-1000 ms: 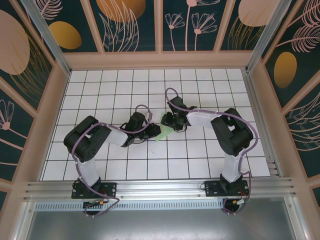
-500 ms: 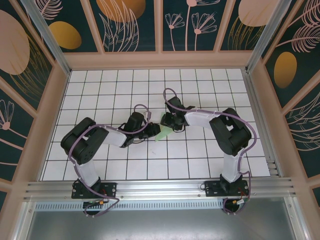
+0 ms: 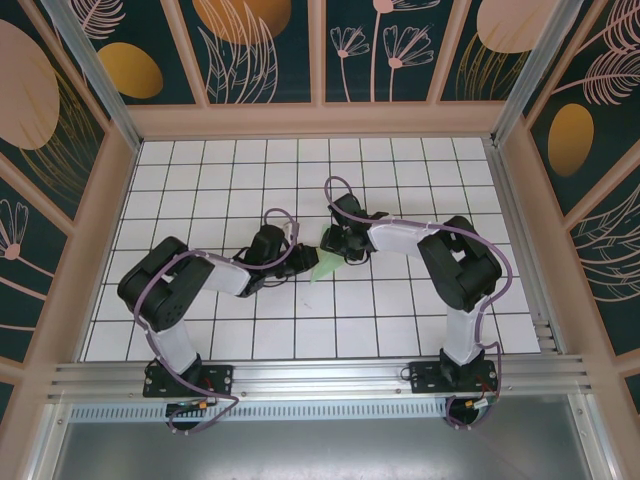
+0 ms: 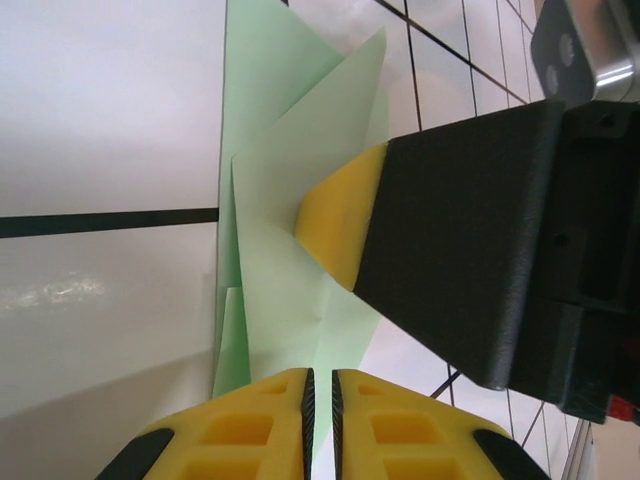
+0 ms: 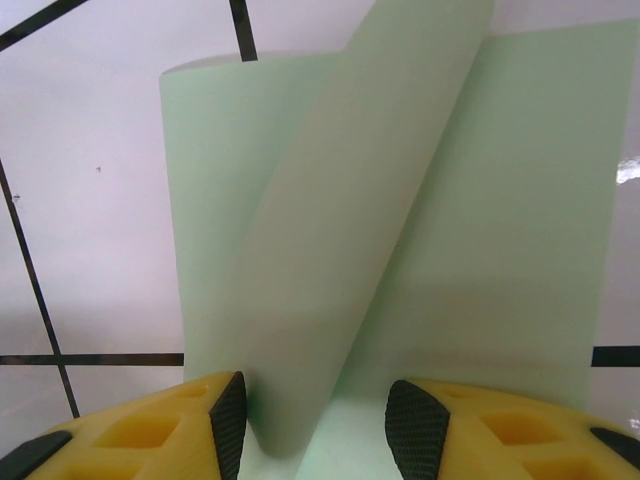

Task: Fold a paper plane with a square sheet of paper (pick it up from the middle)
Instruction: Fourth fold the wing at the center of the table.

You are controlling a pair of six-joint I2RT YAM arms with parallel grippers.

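From above, the left gripper (image 3: pixel 300 262) and right gripper (image 3: pixel 336 252) cover most of the paper (image 3: pixel 322 267), its folds too small to read; in the left wrist view its lower end runs behind the fingers (image 4: pixel 250 425). The right wrist view cuts its raised flap off at the top.

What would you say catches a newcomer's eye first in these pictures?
The partly folded mint-green paper at the middle of the white grid table stands out first, with the left claw and right claw facing each other over it. In the right wrist view a flap of it curls up inside the open right claw; the left claw is closed beside the paper.
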